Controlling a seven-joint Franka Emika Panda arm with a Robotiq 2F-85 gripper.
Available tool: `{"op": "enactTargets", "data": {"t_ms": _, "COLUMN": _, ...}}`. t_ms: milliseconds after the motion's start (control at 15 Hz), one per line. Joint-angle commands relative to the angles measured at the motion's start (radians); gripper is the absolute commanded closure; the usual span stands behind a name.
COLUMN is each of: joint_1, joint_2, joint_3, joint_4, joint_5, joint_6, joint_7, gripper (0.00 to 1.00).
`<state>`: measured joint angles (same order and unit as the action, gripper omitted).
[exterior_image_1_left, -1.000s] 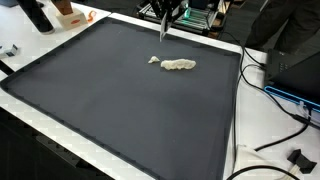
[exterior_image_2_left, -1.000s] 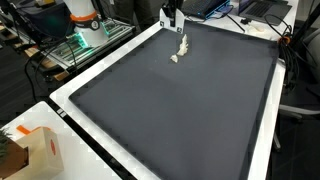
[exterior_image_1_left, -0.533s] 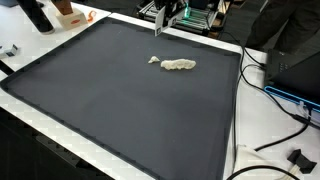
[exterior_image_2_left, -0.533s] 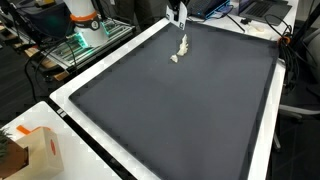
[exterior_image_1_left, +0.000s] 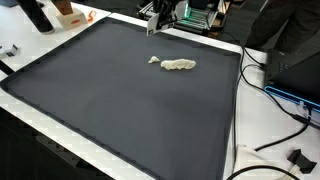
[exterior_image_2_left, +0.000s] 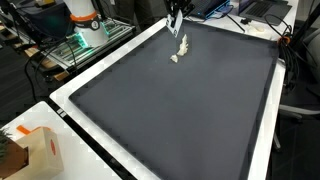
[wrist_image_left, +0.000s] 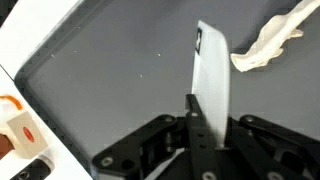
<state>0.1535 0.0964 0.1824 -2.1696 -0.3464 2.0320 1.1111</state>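
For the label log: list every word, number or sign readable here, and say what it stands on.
No text can be read in any view.
On the white and orange box: orange marks, too blurred to read.
On the white flat piece held in the end effector: no legible print.

place: robotics lab | cues: loose cables (exterior_image_1_left: 288, 128), electronics rack (exterior_image_2_left: 75, 45), black work mat (exterior_image_1_left: 110, 100) on white bench (exterior_image_1_left: 270, 165)
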Motion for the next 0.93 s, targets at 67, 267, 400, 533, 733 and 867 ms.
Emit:
{"op": "enactTargets", "data": {"t_ms": 67, "joint_1": 0.052, "joint_2": 0.120, "joint_3": -0.030, "joint_4": 0.113, "joint_5": -0.093, "joint_6": -0.130, "joint_7": 0.182, "gripper": 0.99}}
{"op": "enactTargets", "data": {"t_ms": 267, "joint_1": 0.077, "joint_2": 0.178, "joint_3": -0.050, "joint_4": 0.163, "joint_5": -0.136, "joint_6": -0.197, "joint_7": 0.274, "gripper": 0.99}}
{"op": "enactTargets", "data": {"t_ms": 400, "joint_1": 0.092, "joint_2": 0.214, "joint_3": -0.064, "joint_4": 0.191, "joint_5": -0.160, "joint_6": -0.237, "joint_7": 0.327, "gripper": 0.99}}
{"op": "enactTargets", "data": {"t_ms": 533, "joint_1": 0.104, "joint_2": 0.244, "joint_3": -0.076, "joint_4": 0.215, "joint_5": -0.172, "joint_6": -0.266, "joint_7": 0.363, "gripper": 0.99}}
{"op": "enactTargets", "data": {"t_ms": 733, "joint_1": 0.115, "joint_2": 0.285, "joint_3": -0.091, "joint_4": 0.241, "joint_5": -0.181, "joint_6": -0.287, "joint_7": 0.402, "gripper": 0.99}}
{"op": "enactTargets", "data": {"t_ms": 867, "joint_1": 0.123, "joint_2": 0.307, "joint_3": -0.099, "joint_4": 0.252, "joint_5": -0.186, "joint_6": -0.289, "joint_7": 0.418, "gripper": 0.99}}
